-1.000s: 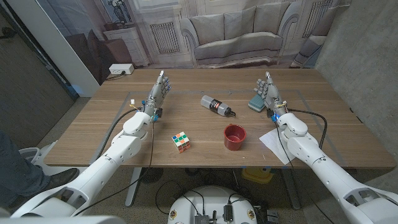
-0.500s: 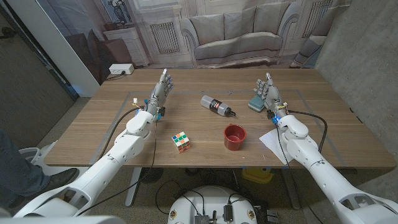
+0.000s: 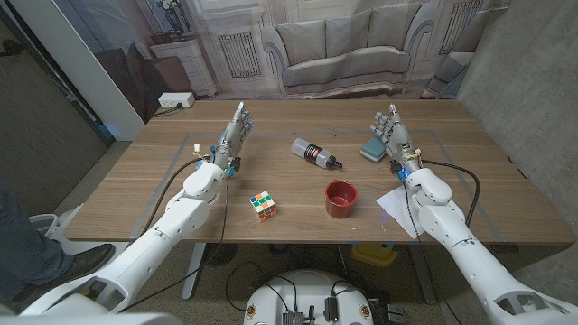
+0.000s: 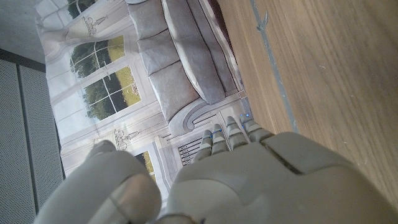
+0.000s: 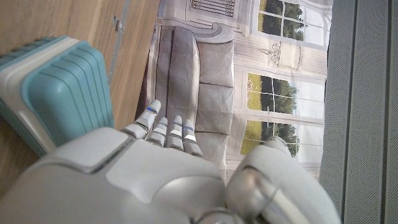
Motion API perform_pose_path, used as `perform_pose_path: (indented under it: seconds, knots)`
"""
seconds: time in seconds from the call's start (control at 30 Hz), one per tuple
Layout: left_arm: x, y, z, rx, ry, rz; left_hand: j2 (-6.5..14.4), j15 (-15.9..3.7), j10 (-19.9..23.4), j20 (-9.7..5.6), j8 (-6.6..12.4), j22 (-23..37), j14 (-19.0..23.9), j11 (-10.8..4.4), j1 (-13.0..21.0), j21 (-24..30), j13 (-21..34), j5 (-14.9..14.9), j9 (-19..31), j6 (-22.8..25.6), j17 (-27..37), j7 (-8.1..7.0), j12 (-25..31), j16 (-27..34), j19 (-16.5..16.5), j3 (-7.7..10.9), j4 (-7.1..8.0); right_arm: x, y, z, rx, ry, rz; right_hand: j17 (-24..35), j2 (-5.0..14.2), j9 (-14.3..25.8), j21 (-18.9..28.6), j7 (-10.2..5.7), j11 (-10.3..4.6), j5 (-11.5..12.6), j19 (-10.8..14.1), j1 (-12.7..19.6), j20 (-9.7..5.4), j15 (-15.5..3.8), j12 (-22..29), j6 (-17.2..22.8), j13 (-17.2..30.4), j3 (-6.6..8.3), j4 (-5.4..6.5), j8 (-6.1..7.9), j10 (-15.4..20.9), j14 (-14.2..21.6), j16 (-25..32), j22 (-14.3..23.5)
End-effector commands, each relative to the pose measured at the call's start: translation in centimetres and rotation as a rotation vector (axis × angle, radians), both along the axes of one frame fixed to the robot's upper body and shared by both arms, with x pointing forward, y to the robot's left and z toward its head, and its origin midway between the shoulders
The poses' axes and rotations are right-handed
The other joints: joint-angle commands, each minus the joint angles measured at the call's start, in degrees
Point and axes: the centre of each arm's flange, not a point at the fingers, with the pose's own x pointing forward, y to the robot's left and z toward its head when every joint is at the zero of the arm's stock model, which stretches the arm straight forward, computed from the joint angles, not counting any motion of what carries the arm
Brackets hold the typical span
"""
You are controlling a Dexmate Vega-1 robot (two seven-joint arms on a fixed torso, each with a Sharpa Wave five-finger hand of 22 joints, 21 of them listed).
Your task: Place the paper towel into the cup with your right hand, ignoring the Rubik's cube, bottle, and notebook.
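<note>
Right robot hand empty, fingers spread; paper towel lies at its 6 o'clock beside the forearm, red cup at 8 o'clock.

The round red cup sits near the middle of the wooden table. The coloured Rubik's cube is to its left. The dark bottle lies on its side behind the cup. The teal ribbed notebook is behind and to the right. The flat white paper towel lies right of the cup, by the front edge.
</note>
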Motion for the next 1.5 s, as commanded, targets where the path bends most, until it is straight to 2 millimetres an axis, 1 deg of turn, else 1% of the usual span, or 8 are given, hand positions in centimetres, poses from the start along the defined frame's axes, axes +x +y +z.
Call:
perform_pose_path:
  seconds: [0.03, 0.3, 0.33, 0.37, 0.4, 0.67, 0.73, 1.5]
  knots:
    - [-0.5, 0.0, 0.0, 0.018, 0.016, 0.014, 0.34, 0.07, 0.72, -1.09, 0.53, 0.15, 0.37, -0.01, 0.31, 0.14, 0.11, 0.34, 0.20, 0.73, 0.15, 0.14, 0.22, 0.33, 0.29, -0.17, -0.31, -1.2, -0.9, -0.8, 0.014, -0.016, -0.010, 0.16, 0.28, 0.16, -0.18, -0.17, -0.04, 0.38, 0.56, 0.06, -2.30, 0.00, 0.31, 0.51, 0.09, -0.05, -0.10, -0.02, 0.50, 0.65, 0.30, 0.08]
    - [-0.5, -0.1, -0.2, 0.001, 0.019, 0.013, 0.60, 0.03, 2.02, -0.92, 0.80, 0.17, 1.62, 0.33, 0.51, 0.14, 0.11, 0.39, 0.22, 1.96, 0.16, 0.21, 0.54, 0.57, 0.88, -0.28, -0.41, -2.1, -1.4, -1.4, 0.031, -0.030, -0.019, 0.18, 0.37, 0.16, -0.28, -0.23, -0.09, 0.37, 1.24, 0.20, -2.15, 0.07, 0.38, 0.78, 0.06, -0.09, -0.19, -0.03, 0.92, 1.27, 0.38, 0.09]
    - [-0.5, -0.1, -0.3, 0.000, 0.018, 0.012, 0.65, 0.01, 2.18, -0.89, 0.88, 0.17, 1.70, 0.24, 0.55, 0.16, 0.11, 0.40, 0.22, 2.27, 0.16, 0.38, 0.56, 0.55, 1.05, -0.30, -0.42, -2.2, -1.5, -1.4, 0.034, -0.031, -0.023, 0.18, 0.43, 0.16, -0.29, -0.24, -0.33, 0.36, 1.56, 0.25, -2.16, -0.02, 0.45, 0.80, 0.05, -0.10, -0.22, -0.07, 1.20, 1.62, 0.46, 0.10]
    - [-0.6, -0.1, -0.3, 0.000, 0.017, 0.011, 0.70, 0.02, 2.45, -0.88, 0.88, 0.17, 1.81, 0.13, 0.60, 0.15, 0.12, 0.42, 0.23, 2.37, 0.16, 0.39, 0.63, 0.55, 1.12, -0.30, -0.44, -2.4, -1.6, -1.4, 0.032, -0.030, -0.025, 0.23, 0.52, 0.16, -0.16, -0.28, -0.62, 0.30, 3.39, 0.32, -2.40, -0.05, 0.49, 0.91, 0.01, -0.24, -0.29, -0.19, 1.71, 3.15, 0.77, 0.11]
    - [-0.6, -0.1, -0.3, 0.000, 0.017, 0.011, 0.74, 0.07, 2.54, -0.88, 0.87, 0.17, 1.89, 0.35, 0.63, 0.16, 0.12, 0.42, 0.23, 2.42, 0.16, 0.40, 0.64, 0.55, 1.20, -0.31, -0.45, -2.6, -1.6, -1.4, 0.029, -0.032, -0.025, 0.22, 0.51, 0.16, -0.16, -0.28, -0.72, 0.28, 4.01, 0.40, -2.43, -0.32, 0.60, 1.04, 0.00, -0.29, -0.36, -0.20, 2.16, 3.74, 0.87, 0.11]
    - [-0.8, 0.2, -0.2, 0.009, 0.016, 0.002, 0.96, 0.09, 2.80, -0.80, 0.89, 0.18, 2.24, 0.12, 0.79, 0.12, 0.12, 0.45, 0.24, 2.83, 0.17, 0.46, 0.61, 0.52, 1.48, -0.33, -0.51, -3.9, -1.9, -1.8, 0.021, -0.046, -0.042, 0.22, 0.56, 0.17, -0.44, -0.36, -0.66, 0.24, 4.40, 0.57, -2.50, -0.47, 0.59, 1.36, -0.01, -0.35, -0.48, -0.19, 2.45, 4.13, 0.78, 0.11]
    - [-0.9, 0.4, -0.2, 0.009, 0.017, 0.005, 1.05, 0.07, 3.06, -0.80, 0.93, 0.18, 2.41, 0.18, 0.85, 0.13, 0.13, 0.46, 0.25, 3.07, 0.17, 0.35, 0.66, 0.51, 1.65, -0.34, -0.53, -4.2, -1.8, -1.9, 0.018, -0.047, -0.044, 0.27, 0.66, 0.18, -0.33, -0.32, -0.60, 0.18, 5.76, 0.58, -2.61, -0.88, 0.60, 1.55, -0.01, -0.45, -0.50, -0.22, 2.77, 5.57, 1.13, 0.11]
    - [-1.1, 0.2, -0.1, -0.002, -0.005, 0.001, 1.82, 0.02, 4.74, -0.70, 1.03, 0.19, 4.17, 0.05, 1.45, 0.15, 0.16, 0.51, 0.28, 4.60, 0.18, 0.27, 0.80, 0.59, 2.96, -0.40, -0.74, -7.8, -2.4, -3.6, 0.024, -0.081, -0.081, 0.31, 0.91, 0.20, -1.10, -0.28, -0.16, 0.07, 5.92, 0.89, -2.73, -1.00, 0.55, 2.40, 0.01, -0.52, -0.68, -0.11, 3.22, 5.52, 0.66, 0.14]
